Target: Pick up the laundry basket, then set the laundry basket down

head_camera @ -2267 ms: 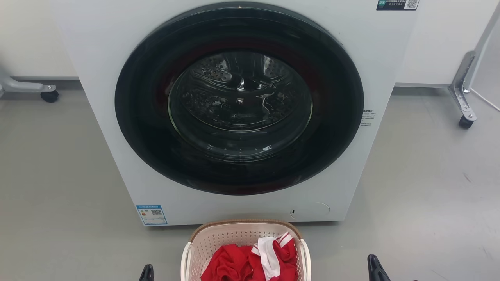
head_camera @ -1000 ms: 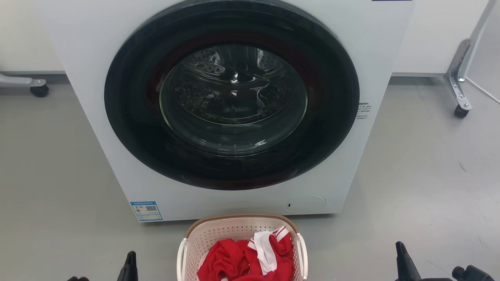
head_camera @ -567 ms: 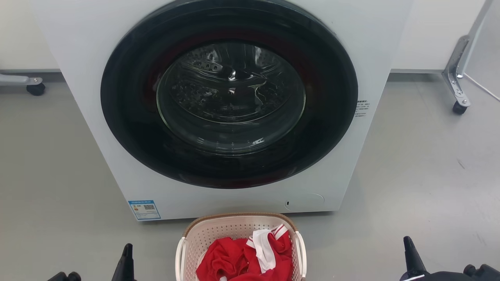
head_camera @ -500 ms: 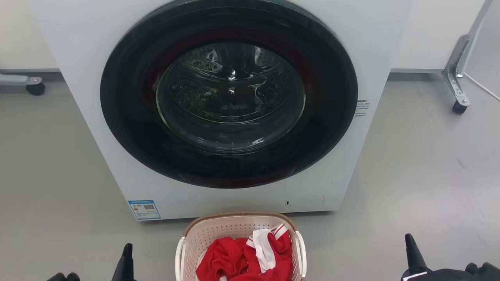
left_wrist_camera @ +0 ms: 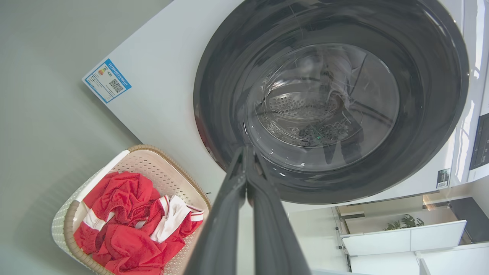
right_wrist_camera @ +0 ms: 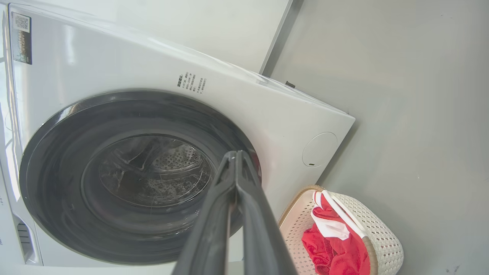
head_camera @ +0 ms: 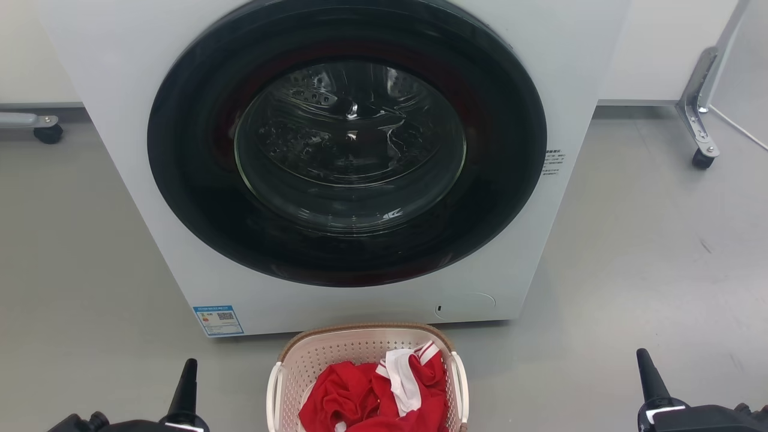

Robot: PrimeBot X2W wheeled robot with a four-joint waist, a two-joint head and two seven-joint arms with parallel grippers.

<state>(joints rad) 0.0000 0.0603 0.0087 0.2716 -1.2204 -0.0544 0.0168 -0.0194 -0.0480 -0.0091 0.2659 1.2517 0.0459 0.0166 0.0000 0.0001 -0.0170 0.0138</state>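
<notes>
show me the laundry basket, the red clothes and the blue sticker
laundry basket (head_camera: 354,354), head view, perforated far inner wall
red clothes (head_camera: 339,396), head view, middle of the red fabric
blue sticker (head_camera: 218,319), head view, its centre

The laundry basket (head_camera: 348,357) sits on the floor (head_camera: 630,270) at 6 o'clock, just before the washing machine (head_camera: 348,144) at 12. In it lie clothes (head_camera: 360,402). The left gripper (head_camera: 189,367) stands at 7 o'clock and the right gripper (head_camera: 643,357) at 5, both apart from it.

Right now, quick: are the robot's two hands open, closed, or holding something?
Left hand: closed, holding nothing.
Right hand: closed, holding nothing.
</notes>
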